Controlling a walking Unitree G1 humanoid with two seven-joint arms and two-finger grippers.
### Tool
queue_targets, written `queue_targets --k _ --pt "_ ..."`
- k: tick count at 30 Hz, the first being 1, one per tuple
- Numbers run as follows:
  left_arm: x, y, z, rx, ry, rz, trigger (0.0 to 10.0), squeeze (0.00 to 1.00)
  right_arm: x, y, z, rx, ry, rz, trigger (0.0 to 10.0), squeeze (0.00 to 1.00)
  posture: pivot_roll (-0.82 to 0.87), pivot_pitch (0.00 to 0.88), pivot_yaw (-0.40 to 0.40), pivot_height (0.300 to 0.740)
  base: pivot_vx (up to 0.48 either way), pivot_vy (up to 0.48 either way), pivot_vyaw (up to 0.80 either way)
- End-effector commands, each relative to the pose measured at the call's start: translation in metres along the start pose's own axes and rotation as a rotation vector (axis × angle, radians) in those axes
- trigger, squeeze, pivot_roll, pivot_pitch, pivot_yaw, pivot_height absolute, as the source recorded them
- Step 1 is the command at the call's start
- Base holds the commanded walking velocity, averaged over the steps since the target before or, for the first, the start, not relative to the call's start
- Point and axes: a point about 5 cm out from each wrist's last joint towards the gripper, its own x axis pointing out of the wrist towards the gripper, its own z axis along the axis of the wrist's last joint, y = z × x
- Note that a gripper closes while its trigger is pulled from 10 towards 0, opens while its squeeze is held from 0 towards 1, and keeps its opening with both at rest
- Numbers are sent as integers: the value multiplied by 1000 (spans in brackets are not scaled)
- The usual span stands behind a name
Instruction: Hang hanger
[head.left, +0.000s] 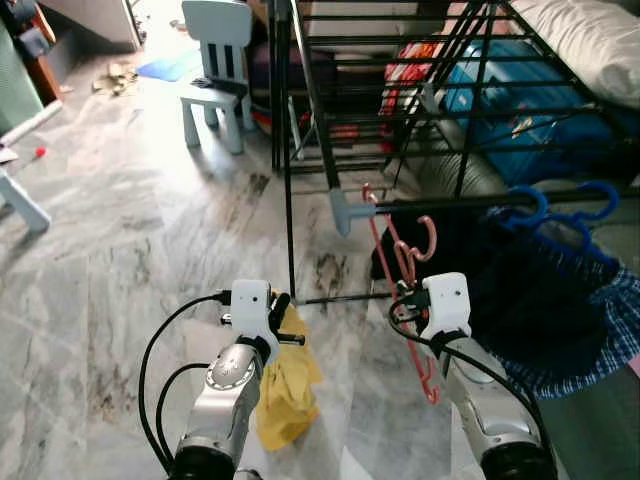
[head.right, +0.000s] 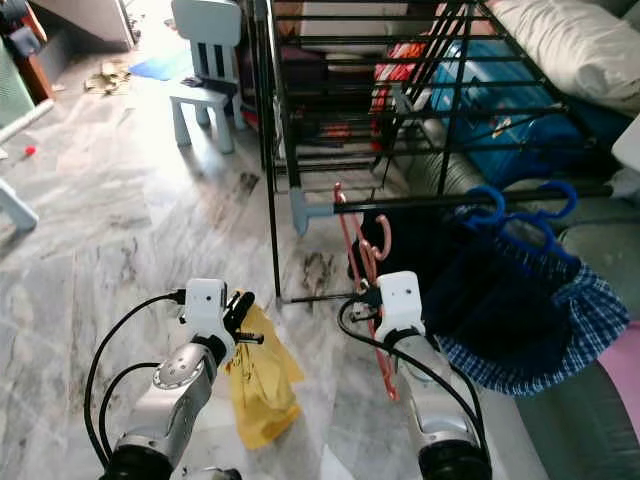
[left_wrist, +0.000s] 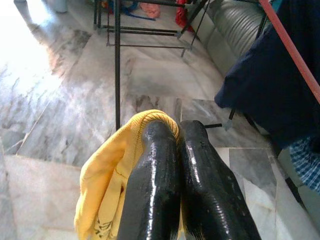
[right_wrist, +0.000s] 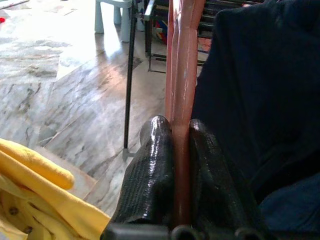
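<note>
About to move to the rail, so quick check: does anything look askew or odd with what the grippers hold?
The pink hanger in the right gripper is held by a bar, tilted, its hook below the black rail. The left gripper clamps a yellow garment hanging crumpled, not on any hanger.

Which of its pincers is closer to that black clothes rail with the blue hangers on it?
The right pincer: gripping the pink hanger, just below the rail. The left pincer holds yellow cloth, off to the left.
</note>
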Motion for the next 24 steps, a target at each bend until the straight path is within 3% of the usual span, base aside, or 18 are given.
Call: queue_targets --k 1,6,24 --pt "1 -4 8 6 -28 -12 10000 0 0 3 3 -8 -9 5 10000 0 -15 43 -33 740 -304 0 0" --pt "2 -3 9 8 -30 -9 10000 0 -1 10 2 -3 -2 23 10000 0 -15 42 -32 740 -302 0 0" --pt "5 -5 11 20 -29 -22 10000 0 1 13 4 -11 4 29 10000 0 -16 38 -26 740 -300 0 0"
